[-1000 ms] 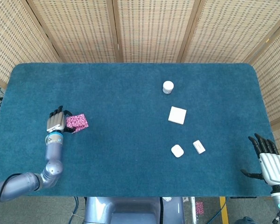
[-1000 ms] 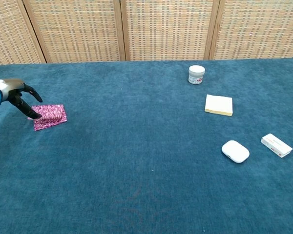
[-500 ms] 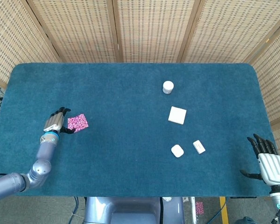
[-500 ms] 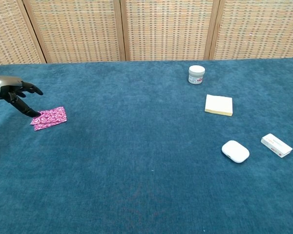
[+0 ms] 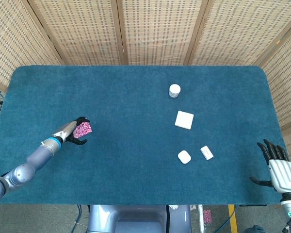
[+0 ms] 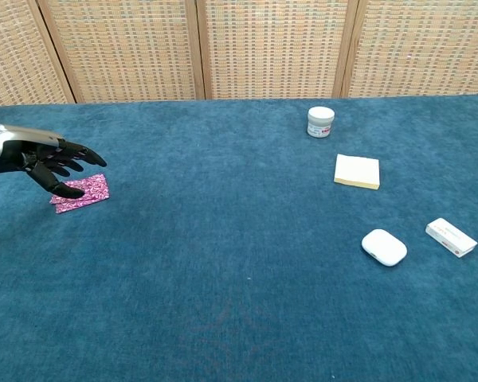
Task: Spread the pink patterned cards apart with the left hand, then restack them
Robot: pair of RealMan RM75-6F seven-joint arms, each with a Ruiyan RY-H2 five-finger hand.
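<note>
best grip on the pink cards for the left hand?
Probably the two long edges of the pink cards, coming from above. They lie flat on the table as a thin, slightly offset stack, so there is no side face to clamp. The left hand is over them with fingers spread.

Lab-type test setup: blue felt table (image 5: 136,184), woven screens (image 5: 155,29) behind
</note>
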